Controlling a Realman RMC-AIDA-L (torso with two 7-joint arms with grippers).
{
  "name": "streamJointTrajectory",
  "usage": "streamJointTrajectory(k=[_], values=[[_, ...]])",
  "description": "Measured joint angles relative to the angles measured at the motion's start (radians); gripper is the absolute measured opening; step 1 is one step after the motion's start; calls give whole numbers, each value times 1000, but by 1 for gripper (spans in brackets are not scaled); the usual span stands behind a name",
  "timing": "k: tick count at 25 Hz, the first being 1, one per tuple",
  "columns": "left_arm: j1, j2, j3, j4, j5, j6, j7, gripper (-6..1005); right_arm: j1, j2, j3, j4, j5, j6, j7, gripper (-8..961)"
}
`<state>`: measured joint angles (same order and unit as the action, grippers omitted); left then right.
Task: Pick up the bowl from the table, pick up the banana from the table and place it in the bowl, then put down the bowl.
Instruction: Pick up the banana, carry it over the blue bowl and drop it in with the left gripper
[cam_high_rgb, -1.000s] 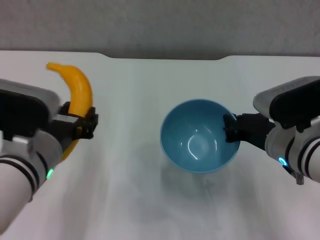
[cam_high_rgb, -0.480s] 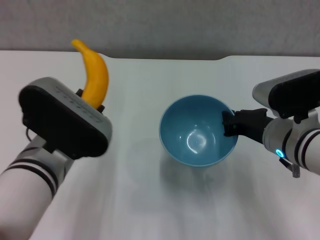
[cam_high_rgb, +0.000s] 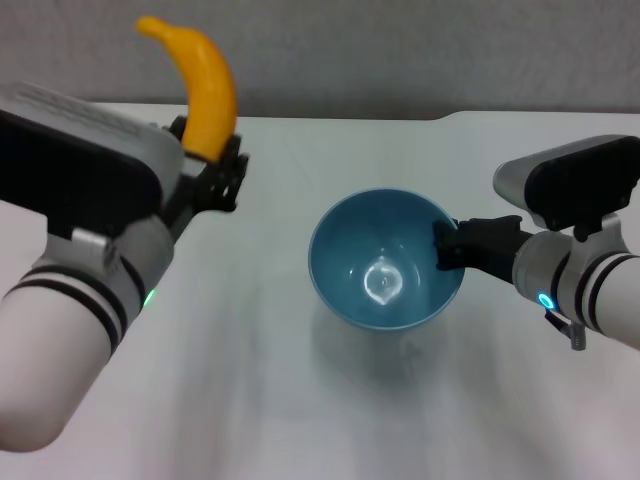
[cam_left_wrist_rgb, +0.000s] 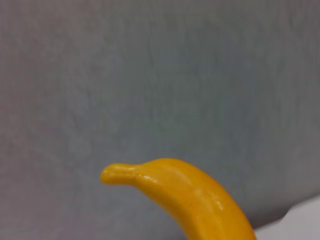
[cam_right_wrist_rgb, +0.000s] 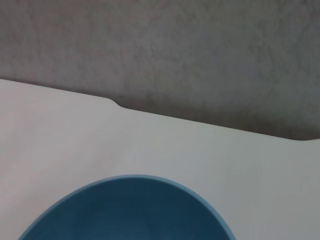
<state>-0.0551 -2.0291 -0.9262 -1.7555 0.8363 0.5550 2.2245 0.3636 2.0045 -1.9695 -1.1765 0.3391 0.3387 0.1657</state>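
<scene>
Left end effector (cam_high_rgb: 212, 170) clenched on banana (cam_high_rgb: 200, 80), long axis upright, near far-left tabletop (cam_high_rgb: 250, 400) edge. Right end effector (cam_high_rgb: 450, 245) gripping bowl (cam_high_rgb: 385, 260) rim, bowl rightward of banana.

Grey textured wall (cam_high_rgb: 400, 50) behind — plain, evenly lit, no windows

Left hand (cam_high_rgb: 212, 172) raised and clamped (arm angled inward); right hand (cam_high_rgb: 447, 246) closed, held low.
</scene>
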Motion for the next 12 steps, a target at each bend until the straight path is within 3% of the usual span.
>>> streamJointTrajectory(k=[5, 12], values=[[3, -2, -12, -31, -59, -135, -199, 509, 31, 2, -36, 36, 32, -33, 1, 47], [28, -3, -43, 24, -139, -421, -226, 509, 75, 2, -83, 91, 86, -92, 1, 47]])
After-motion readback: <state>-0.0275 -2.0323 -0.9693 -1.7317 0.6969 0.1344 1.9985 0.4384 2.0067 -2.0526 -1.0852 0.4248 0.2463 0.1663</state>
